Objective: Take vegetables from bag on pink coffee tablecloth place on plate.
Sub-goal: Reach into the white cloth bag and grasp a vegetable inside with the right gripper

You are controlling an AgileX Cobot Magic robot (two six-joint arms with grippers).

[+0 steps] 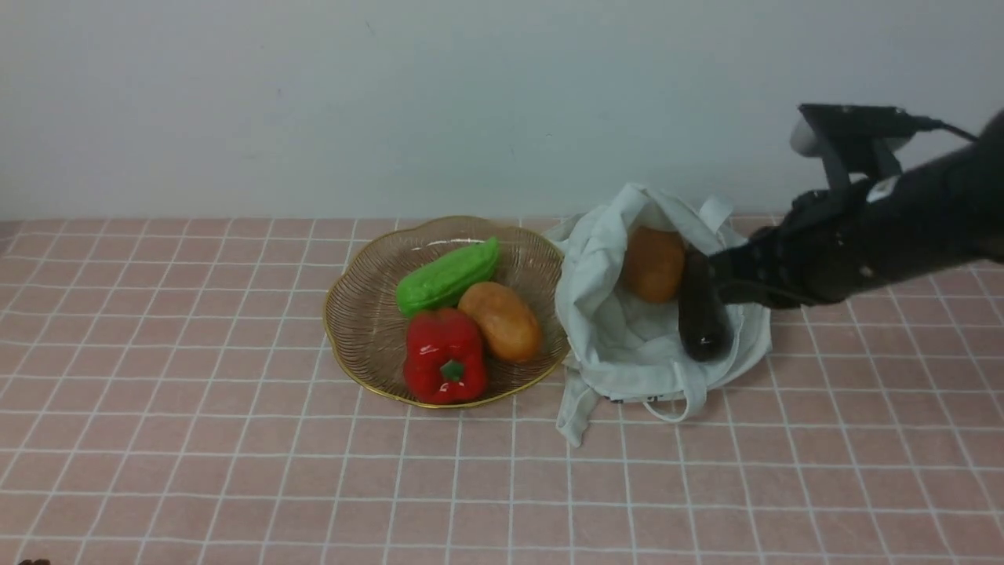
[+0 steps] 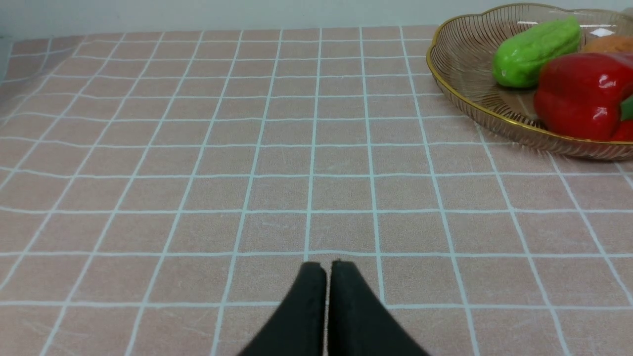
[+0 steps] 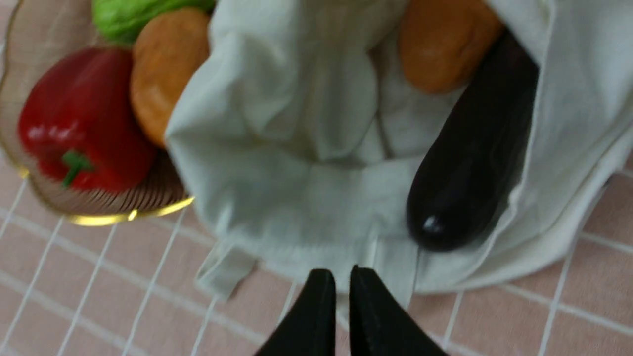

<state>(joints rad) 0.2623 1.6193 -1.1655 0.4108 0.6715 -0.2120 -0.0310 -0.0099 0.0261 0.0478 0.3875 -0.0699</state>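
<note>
Right, my right gripper (image 3: 341, 276) hangs over the front edge of the bag (image 3: 296, 123), its two black fingers drawn almost together with only a thin slit between them and nothing in it. In the front view the arm reaches in from the right and its tip overlaps the upper part of the eggplant (image 1: 702, 314); I cannot tell from that view whether they touch.

The eggplant lies lengthwise in the open mouth of the bag, its glossy rounded end toward me. Just beside its far end sits a potato (image 1: 653, 264), also inside the bag, tucked against the cloth folds.

The bag rests on the pink tablecloth (image 1: 196, 439), right up against the plate (image 1: 369, 314), with a loop handle trailing off its front. On the plate I see another potato (image 1: 502, 320), a red pepper (image 1: 444, 355) and a green gourd (image 1: 447, 276), packed close together.

My left gripper (image 2: 327, 269) sits low over bare cloth well to the left of the plate, fingers pressed together and gripping nothing.
</note>
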